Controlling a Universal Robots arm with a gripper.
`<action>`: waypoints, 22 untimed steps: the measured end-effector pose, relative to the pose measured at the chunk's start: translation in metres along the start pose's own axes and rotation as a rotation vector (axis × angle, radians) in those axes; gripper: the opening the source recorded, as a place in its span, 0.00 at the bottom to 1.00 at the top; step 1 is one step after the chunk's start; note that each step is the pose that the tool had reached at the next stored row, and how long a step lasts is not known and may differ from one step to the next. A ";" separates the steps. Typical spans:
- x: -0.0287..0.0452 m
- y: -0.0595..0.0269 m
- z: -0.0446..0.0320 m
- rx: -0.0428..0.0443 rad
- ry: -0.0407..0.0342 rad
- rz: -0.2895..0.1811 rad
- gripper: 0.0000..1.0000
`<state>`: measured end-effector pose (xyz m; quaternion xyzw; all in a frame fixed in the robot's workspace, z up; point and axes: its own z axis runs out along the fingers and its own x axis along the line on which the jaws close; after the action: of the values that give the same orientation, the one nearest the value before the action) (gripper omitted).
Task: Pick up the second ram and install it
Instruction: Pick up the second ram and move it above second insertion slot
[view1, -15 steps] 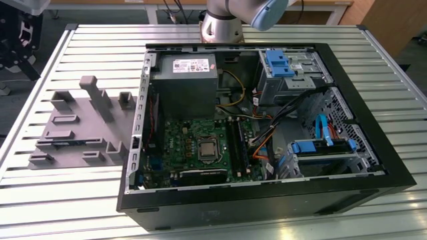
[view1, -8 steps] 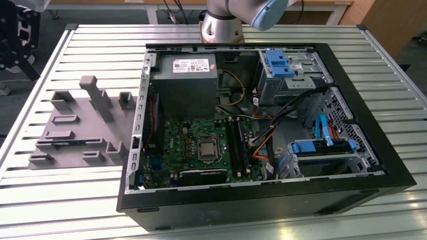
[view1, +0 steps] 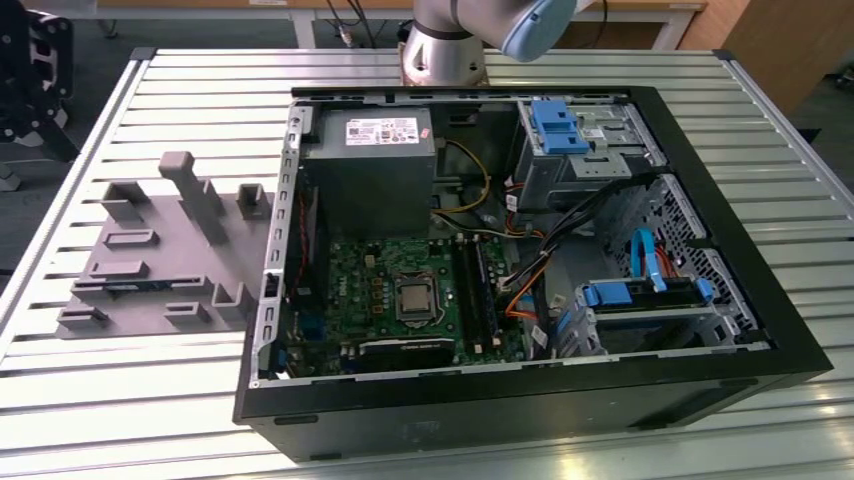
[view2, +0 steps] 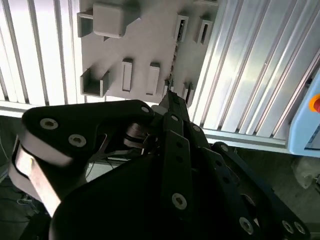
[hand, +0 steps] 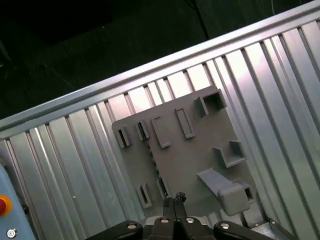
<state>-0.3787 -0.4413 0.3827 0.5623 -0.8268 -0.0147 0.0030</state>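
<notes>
The second ram (hand: 154, 165) is a thin stick standing on edge in the grey moulded fixture (hand: 195, 155). It runs between two pairs of small holders, and in the second wrist view it shows as a dark line (view2: 172, 62). In the exterior view the ram (view1: 134, 287) is a bluish strip low on the fixture (view1: 160, 260), on the exterior view's left. My gripper (hand: 173, 199) hangs high above the fixture, roughly over the middle of the ram. Its black fingertips (view2: 170, 96) are pressed together with nothing between them.
An open black computer case (view1: 534, 400) lies on the slatted aluminium table (view1: 747, 130), to the right of the fixture in the exterior view. Long black slot rails (view1: 478, 290) sit on its green motherboard. A pale blue box with an orange button (view2: 314, 102) stands at the table edge.
</notes>
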 end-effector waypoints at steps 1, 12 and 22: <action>0.0000 0.0000 0.0001 -0.0001 0.0004 -0.015 0.11; 0.0001 0.0000 0.0024 -0.0022 0.0061 -0.211 0.11; 0.0001 0.0000 0.0042 -0.0036 0.0094 -0.333 0.11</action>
<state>-0.3788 -0.4413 0.3785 0.6916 -0.7221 -0.0139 0.0054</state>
